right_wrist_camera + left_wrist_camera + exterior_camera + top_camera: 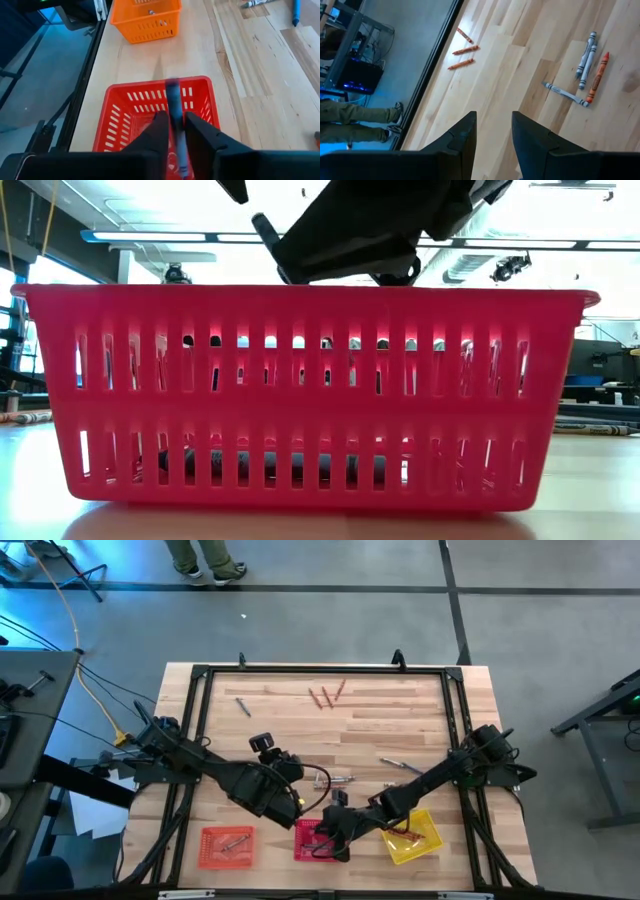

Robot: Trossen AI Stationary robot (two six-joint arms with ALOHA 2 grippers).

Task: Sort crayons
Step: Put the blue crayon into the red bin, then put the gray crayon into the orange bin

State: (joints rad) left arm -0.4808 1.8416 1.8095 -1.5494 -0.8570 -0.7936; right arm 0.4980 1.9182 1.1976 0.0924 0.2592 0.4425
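Crayon (174, 117), bluish-grey and blurred, stands between the fingers of the right end effector (173, 131) in the right wrist view, its long axis running from between the fingertips toward the red basket (120, 107) beyond. The fingers sit close on either side of it; whether they clamp it or have let go, I cannot tell. In the high view this end effector (333, 832) sits at lower centre of the frame, over the red basket (302, 841), between the orange basket (207, 850) and the yellow basket (428, 838).

Left end effector (494, 131) hangs over bare worktop (530, 85), fingers apart with nothing between them. Its wrist view shows what the others do not resolve: two grey crayons (586, 59) lying parallel, an orange one (598, 78) beside them, a further grey one (565, 93) crossing at their ends, all at upper right of that frame, well apart from the fingers. Three orange crayons (463, 50) lie near the worktop edge, upper left centre.

The low view shows the red basket wall (300, 395), dark arm parts above it and crayons on the worktop at either side; a dark shape behind the slots is not identifiable.
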